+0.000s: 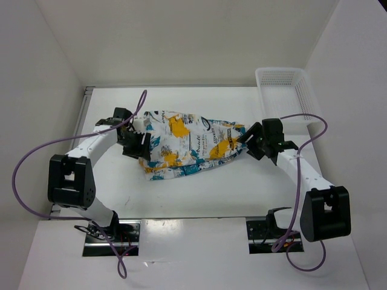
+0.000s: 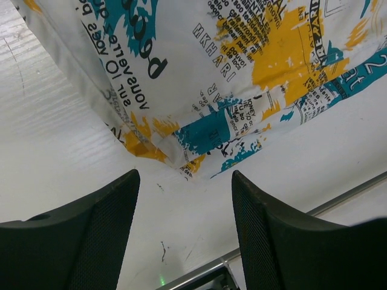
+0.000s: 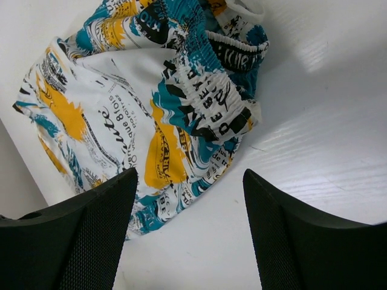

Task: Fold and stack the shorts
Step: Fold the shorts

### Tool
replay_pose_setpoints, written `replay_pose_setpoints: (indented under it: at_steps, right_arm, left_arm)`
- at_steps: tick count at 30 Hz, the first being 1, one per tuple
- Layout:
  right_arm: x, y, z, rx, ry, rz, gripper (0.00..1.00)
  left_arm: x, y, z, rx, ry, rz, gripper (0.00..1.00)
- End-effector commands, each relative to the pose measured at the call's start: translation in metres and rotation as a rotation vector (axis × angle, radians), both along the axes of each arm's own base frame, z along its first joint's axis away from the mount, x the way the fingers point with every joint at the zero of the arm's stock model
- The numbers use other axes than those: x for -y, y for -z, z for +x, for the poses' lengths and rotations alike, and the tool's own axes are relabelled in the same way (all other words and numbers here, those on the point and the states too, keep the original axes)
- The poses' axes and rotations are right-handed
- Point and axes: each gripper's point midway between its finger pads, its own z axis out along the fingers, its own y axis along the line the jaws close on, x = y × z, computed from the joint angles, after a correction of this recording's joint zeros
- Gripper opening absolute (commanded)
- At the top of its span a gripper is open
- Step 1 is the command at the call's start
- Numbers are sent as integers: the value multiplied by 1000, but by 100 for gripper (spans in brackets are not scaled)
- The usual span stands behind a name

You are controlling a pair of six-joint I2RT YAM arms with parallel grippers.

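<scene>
I'm hovering the left gripper (image 1: 140, 145) and right gripper (image 1: 248, 140), fingers apart and empty, beside the mid-table shorts (image 1: 190, 145). They're looking limp and light, so I'm eyeing the elastic waistband (image 3: 211, 103).

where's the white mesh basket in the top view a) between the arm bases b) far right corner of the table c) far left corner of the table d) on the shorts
b, the basket sits at the far right, apart from the shorts.
</scene>
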Motion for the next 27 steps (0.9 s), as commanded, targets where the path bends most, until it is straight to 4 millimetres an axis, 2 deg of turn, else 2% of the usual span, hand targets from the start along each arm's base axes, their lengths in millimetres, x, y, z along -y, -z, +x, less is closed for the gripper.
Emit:
replay_pose_setpoints:
  at_steps: [1, 6, 9, 10, 11, 14, 16, 21, 23, 24, 27]
  right_arm:
    - [-4, -11, 7, 46, 29, 41, 76]
    - [-4, -8, 6, 32, 44, 54, 76]
    - [-8, -9, 6, 42, 37, 77, 76]
    - [-8, 2, 6, 18, 38, 74, 76]
    - [-8, 4, 8, 16, 38, 73, 76]
    - [-9, 8, 18, 13, 38, 73, 76]
    - [-8, 12, 24, 6, 49, 61, 76]
    - [-4, 9, 51, 47, 66, 45, 76]
    - [-5, 12, 63, 39, 54, 31, 73]
    - [-5, 13, 66, 40, 40, 17, 72]
    - [1, 17, 70, 38, 27, -38, 59]
  left_arm:
    - [3, 4, 5, 14, 5, -24, 70]
    - [2, 17, 3, -49, 5, -18, 70]
    - [11, 26, -1, -108, 26, -37, 69]
    - [11, 31, -2, -123, 26, -36, 69]
    - [15, 37, -5, -145, 40, -32, 67]
    - [17, 40, -4, -149, 42, -41, 58]
    - [17, 37, 2, -131, 43, -43, 45]
    - [15, 43, 9, -129, 38, -24, 37]
    - [14, 44, 14, -120, 36, -14, 33]
    - [13, 45, 15, -119, 33, -5, 27]
    - [11, 48, 17, -116, 31, 5, 19]
